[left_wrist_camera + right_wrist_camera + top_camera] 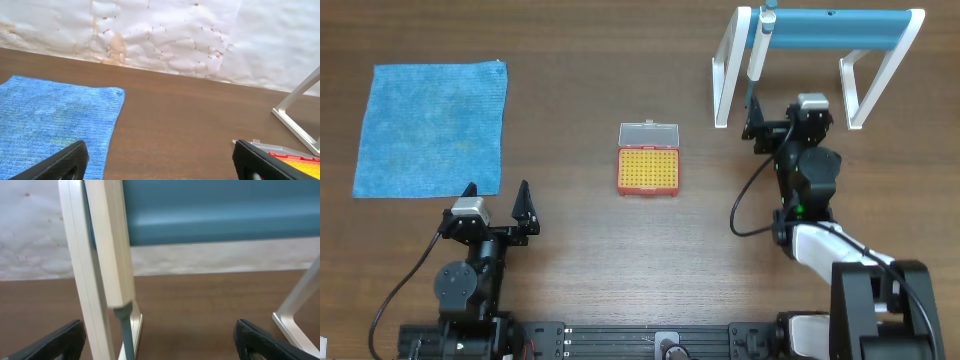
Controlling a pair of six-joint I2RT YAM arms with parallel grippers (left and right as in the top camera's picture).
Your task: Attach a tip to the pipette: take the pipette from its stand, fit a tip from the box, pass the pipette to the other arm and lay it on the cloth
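Facing the pipette [757, 58] hanging at one end of the stand [835, 30], our right gripper [160, 342] stood released. We judged centring its body between the fingers [55, 342] wise before clenching.

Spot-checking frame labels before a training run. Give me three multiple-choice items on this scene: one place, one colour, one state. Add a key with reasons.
1. Where does the tip box stand?
A. on the table, between the cloth and the stand
B. on the cloth
C. under the stand

2. What colour is the cloth?
A. red
B. blue
C. white

3. What state is the pipette in?
A. lying on the cloth
B. lying in the tip box
C. hanging on the stand, not gripped

Key:
1. A: the top view shows bare wood all round the box.
2. B: it is blue in the top and left wrist views.
3. C: the right gripper is open, its fingers apart from the hanging pipette.
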